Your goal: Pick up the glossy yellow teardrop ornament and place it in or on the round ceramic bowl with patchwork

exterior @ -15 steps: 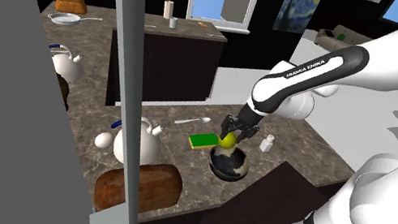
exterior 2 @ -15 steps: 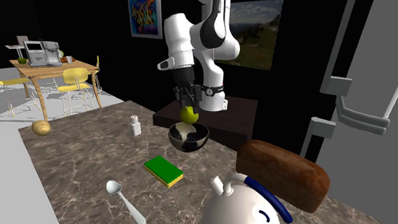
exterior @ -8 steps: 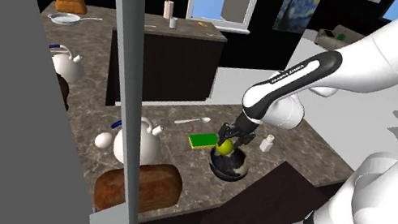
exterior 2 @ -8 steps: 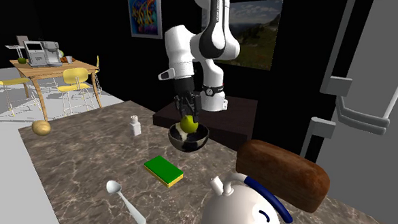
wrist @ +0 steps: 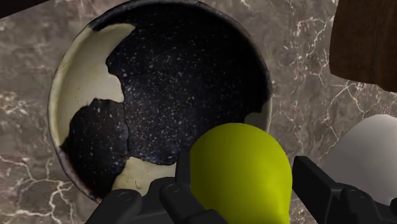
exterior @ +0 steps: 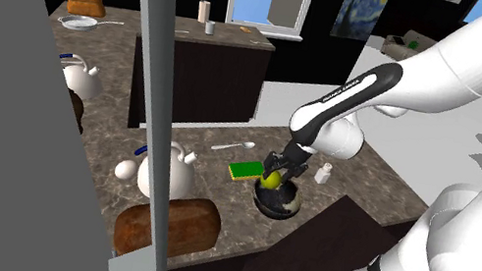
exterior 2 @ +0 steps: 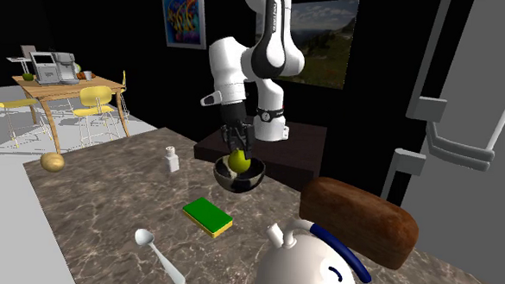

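The glossy yellow-green teardrop ornament (wrist: 242, 172) sits between my gripper's (wrist: 245, 177) two black fingers, which clasp it on both sides. It hangs just inside the rim of the round bowl (wrist: 83, 83), whose inside is speckled black with cream patches. In the shoulder view the ornament (exterior: 272, 177) and gripper (exterior: 276, 169) are at the top of the bowl (exterior: 280, 203), near the marble counter's front edge. The second exterior view shows the ornament (exterior 2: 238, 160) dipping into the bowl (exterior 2: 241, 180) under the gripper (exterior 2: 237, 152).
A green and yellow sponge (exterior: 245, 170) lies beside the bowl, a spoon (exterior: 232, 145) beyond it. A small white shaker (exterior: 323, 172) stands close by. A white teapot (exterior: 167, 170) and a brown loaf (exterior: 167, 225) occupy the counter toward the shoulder view's left, behind a grey post (exterior: 151, 95).
My gripper has come down with the ornament, from above the bowl to its rim level. Most of the drop happened in the first half second.
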